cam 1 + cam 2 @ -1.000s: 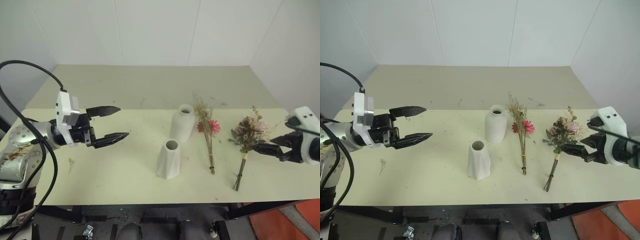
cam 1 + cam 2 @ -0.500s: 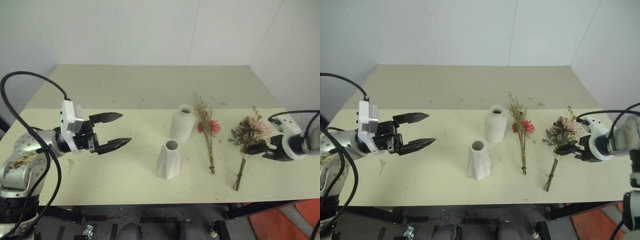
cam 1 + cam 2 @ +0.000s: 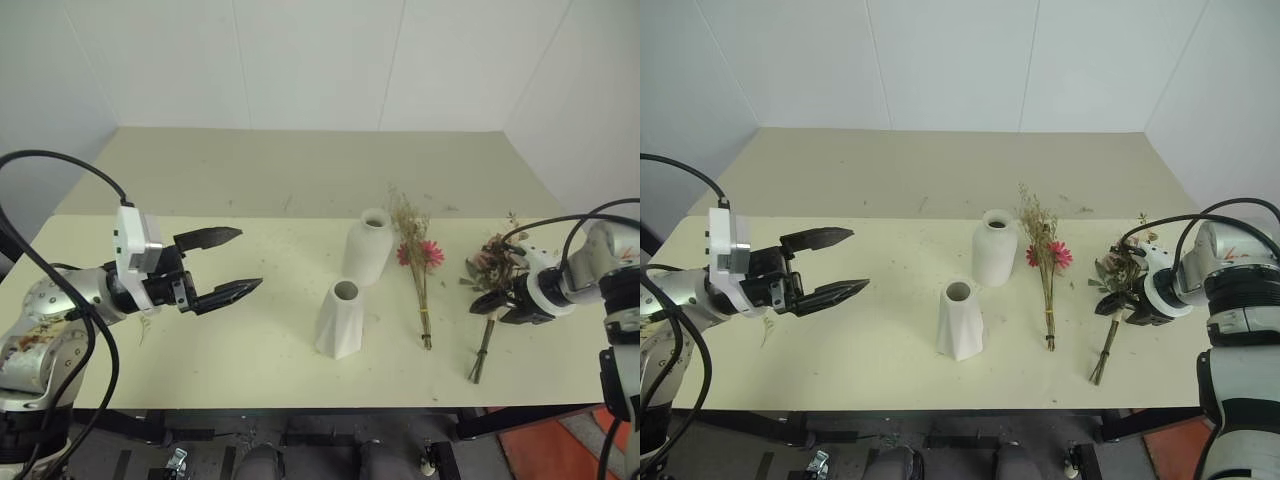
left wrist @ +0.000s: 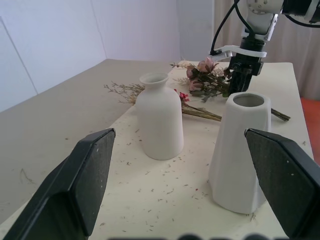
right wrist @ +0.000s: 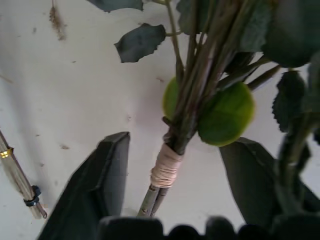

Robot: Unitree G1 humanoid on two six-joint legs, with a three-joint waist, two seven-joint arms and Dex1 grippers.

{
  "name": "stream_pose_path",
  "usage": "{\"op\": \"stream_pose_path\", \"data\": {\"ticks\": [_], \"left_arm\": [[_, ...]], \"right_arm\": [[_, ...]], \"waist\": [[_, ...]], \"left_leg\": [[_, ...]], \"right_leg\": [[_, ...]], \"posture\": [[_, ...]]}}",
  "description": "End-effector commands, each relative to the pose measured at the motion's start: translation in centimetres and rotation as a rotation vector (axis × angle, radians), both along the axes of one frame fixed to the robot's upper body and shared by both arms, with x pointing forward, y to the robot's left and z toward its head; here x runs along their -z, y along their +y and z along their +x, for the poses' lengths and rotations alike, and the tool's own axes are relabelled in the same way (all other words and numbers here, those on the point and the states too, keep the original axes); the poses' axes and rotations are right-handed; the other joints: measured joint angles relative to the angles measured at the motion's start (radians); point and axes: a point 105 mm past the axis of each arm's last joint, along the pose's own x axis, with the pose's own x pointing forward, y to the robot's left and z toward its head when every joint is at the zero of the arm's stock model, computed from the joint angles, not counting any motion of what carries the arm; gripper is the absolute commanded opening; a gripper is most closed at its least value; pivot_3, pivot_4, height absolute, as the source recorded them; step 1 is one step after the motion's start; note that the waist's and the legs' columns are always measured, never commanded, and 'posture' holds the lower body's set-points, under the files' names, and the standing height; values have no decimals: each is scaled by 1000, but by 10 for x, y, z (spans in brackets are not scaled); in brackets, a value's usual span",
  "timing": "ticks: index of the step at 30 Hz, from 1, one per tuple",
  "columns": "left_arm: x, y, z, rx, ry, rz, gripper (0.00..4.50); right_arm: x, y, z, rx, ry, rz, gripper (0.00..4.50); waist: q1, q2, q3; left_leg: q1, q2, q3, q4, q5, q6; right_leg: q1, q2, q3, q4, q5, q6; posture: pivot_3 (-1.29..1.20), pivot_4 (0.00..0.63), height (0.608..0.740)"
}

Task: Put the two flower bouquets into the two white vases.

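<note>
Right gripper (image 3: 1118, 303) is down over the fuller bouquet (image 3: 1118, 283) lying on the table (image 3: 880, 350), fingers straddling the twine-tied stems (image 5: 165, 170) without pinching them. Left gripper (image 3: 228, 263) hovers spread wide, well apart from the bottle vase (image 3: 367, 246), faceted vase (image 3: 340, 320) and slim daisy bouquet (image 3: 418, 268) lying alongside.

On the pale cream worktop (image 3: 250, 350), the short faceted white ceramic vase (image 3: 339, 320) stands nearest the front edge, with the smooth bottle-shaped white ceramic vase (image 3: 367, 246) just behind it and slightly right. Right of both lies the slim bunch of beige grasses and pink daisies (image 3: 417, 262), stems toward the front. Farther right lies the fuller twine-tied bouquet of pale pink blooms and green leaves (image 3: 492, 290).
</note>
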Motion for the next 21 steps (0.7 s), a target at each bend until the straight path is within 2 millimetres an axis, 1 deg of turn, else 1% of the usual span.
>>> {"op": "stream_pose_path", "data": {"ticks": [1, 4, 6, 10, 13, 16, 18, 19, 21], "left_arm": [[-10, 0, -5, 5, -39, 4, 4500], [-10, 0, -4, 5, -41, 5, 4500], [-11, -1, -4, 7, -44, 5, 4500], [-12, -3, -3, 21, -46, 0, 4500], [-13, -3, 0, 37, -42, -4, 4500], [-15, -2, 6, 35, -41, -10, 4500], [-16, -2, 8, 42, -42, -6, 4500], [-16, -2, 9, 45, -43, -3, 4500], [-18, -1, 11, 49, -44, 1, 4500]], "right_arm": [[-3, -1, 5, 2, -35, -7, 1925], [-5, -4, 7, 12, -63, 2, 828], [-8, -6, 10, 11, -104, -7, 241], [-20, -9, 19, 16, -243, -12, 217], [-49, -9, 30, 0, -509, -37, 217], [-68, -8, 32, -10, -699, -92, 217], [-88, -5, 33, -26, -889, -163, 217], [-98, -1, 32, -49, -986, -204, 217], [-116, 11, 29, -94, -1128, -199, 217]], "waist": [[0, 0, 0], [-6, 0, 0], [-5, 0, 0], [-1, 0, 0], [1, 0, 0], [1, 0, 0], [0, 0, 0], [-2, 0, 0], [-4, 0, 0]], "left_leg": [[0, 0, 0, 0, 0, 0], [0, 0, 0, 0, 0, 0], [0, 0, 0, 0, 0, 0], [-1, 0, 0, 0, 0, 0], [0, 0, 0, 0, 0, 0], [0, 0, 0, 0, 0, 0], [0, 0, 0, 0, 0, 0], [-1, 0, 0, 0, 0, 0], [-1, 0, 0, 0, 0, 0]], "right_leg": [[0, 0, 0, 0, 0, 0], [0, 0, 0, 0, 0, 0], [0, 0, 0, 0, 0, 0], [0, 0, 0, 0, 0, 0], [0, 0, 0, 0, 0, 0], [0, 0, 0, 0, 0, 1], [0, 0, 0, 0, 0, 1], [0, 0, 0, 0, 0, 1], [0, 0, 0, 0, 0, 1]], "posture": [[0, 150, 740], [0, 150, 740], [0, 150, 740], [0, 150, 740], [0, 150, 740], [0, 150, 740], [0, 150, 740], [0, 150, 740], [0, 150, 740]]}}
